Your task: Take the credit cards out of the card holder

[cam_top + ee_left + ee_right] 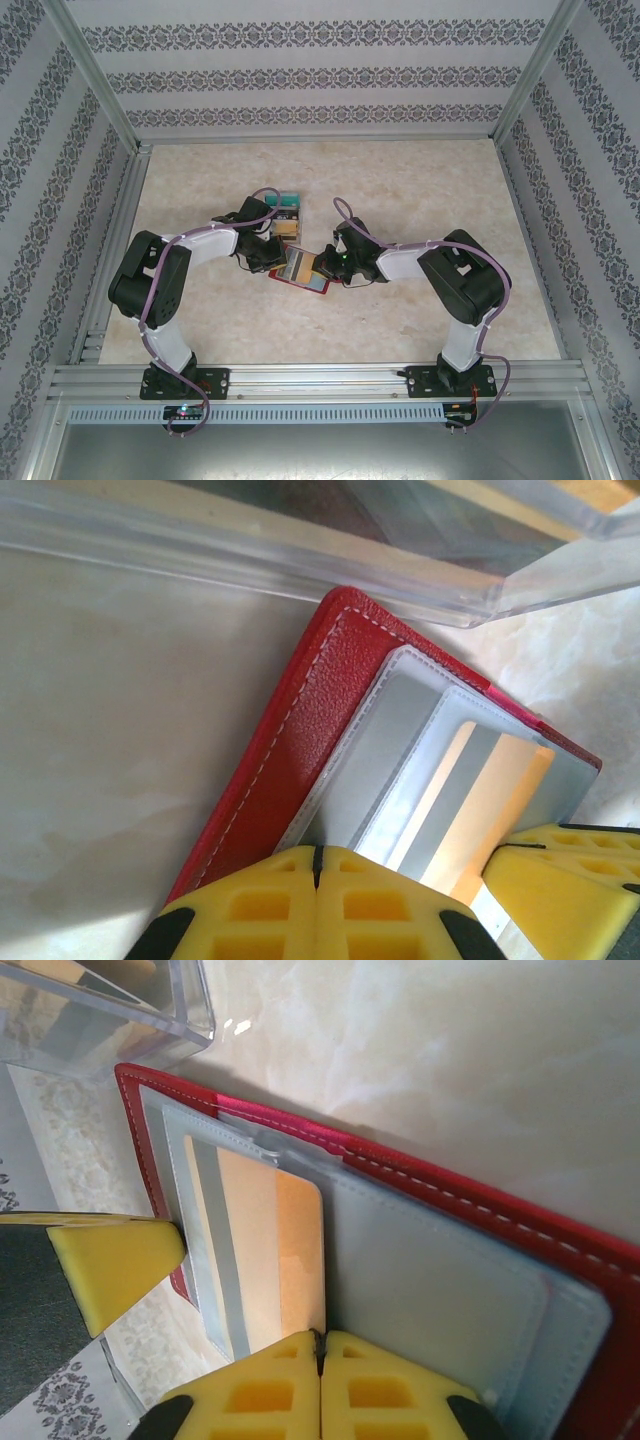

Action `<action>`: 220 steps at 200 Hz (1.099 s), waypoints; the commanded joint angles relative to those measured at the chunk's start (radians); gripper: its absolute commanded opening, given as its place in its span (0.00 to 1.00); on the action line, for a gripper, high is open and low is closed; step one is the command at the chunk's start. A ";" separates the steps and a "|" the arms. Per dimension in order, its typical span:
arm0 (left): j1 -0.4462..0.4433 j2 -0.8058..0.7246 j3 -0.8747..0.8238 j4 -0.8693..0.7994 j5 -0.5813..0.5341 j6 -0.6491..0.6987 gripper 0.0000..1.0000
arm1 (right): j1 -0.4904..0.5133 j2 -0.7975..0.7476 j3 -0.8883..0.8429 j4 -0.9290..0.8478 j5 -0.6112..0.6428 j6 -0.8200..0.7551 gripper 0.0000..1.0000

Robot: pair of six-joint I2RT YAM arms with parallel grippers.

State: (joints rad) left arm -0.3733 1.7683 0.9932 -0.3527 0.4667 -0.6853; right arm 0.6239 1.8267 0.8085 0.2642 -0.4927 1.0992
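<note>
I count one small flat red folding card holder (303,281), lying open near the middle of the pale marbled tabletop (430,200), one orange card (270,1250) with a grey stripe tucked in its clear sleeves (400,730), and one clear plastic box (285,205) just at its 12 o'clock. Both my arms fold inward: my left gripper (268,255) at the holder's 9 o'clock, my right gripper (335,265) at its 3 o'clock. My right yellow pads (120,1270) stand barely apart, astride the sleeve edge. My left ones are nearly together around a sleeve leaf; whether they pinch it I cannot tell
</note>
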 commanded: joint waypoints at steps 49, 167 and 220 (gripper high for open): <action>0.003 0.035 -0.013 -0.090 -0.075 -0.008 0.00 | 0.024 0.045 0.022 0.009 0.014 -0.002 0.18; 0.010 0.034 -0.008 -0.101 -0.086 -0.003 0.00 | 0.006 0.018 -0.020 0.019 0.021 -0.007 0.00; 0.034 0.030 -0.013 -0.106 -0.087 0.004 0.00 | -0.033 -0.060 -0.120 0.035 0.029 -0.008 0.00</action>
State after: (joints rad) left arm -0.3702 1.7683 0.9951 -0.3573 0.4633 -0.6853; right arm 0.6121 1.8019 0.7448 0.3351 -0.4957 1.1004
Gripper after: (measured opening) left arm 0.055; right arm 0.066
